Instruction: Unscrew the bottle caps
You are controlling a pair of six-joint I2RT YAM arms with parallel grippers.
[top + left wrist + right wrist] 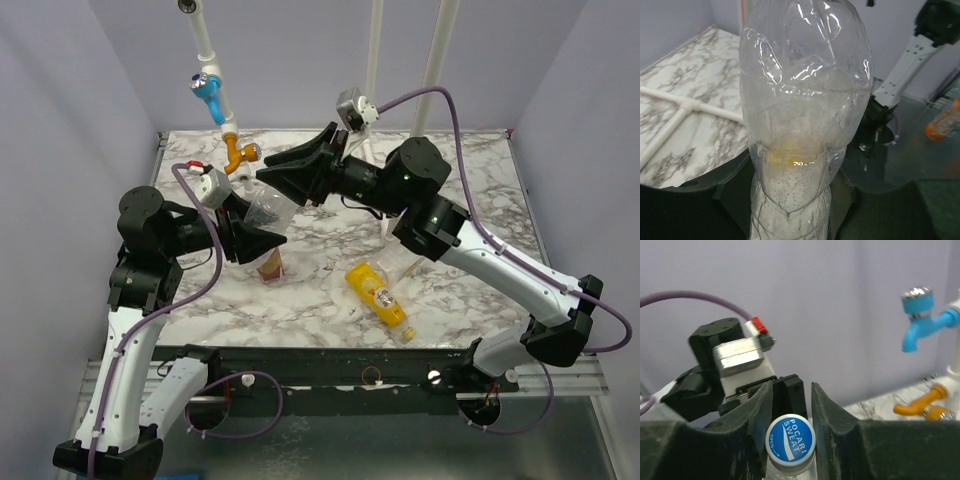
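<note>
Top view: your left gripper point(258, 232) clamps the wider clear bottle point(268, 208), held off the marble table point(480, 190) so the right gripper point(270, 185) can meet its neck end-on; the cap is hidden there behind black fingers point(295, 172). Left wrist: the bottle fills the middle of the frame, so the pads and cap go unseen. Right wrist: both fingers press the sides of the blue-and-white cap point(790, 444), gripped for twisting, its lower edge in view
</note>
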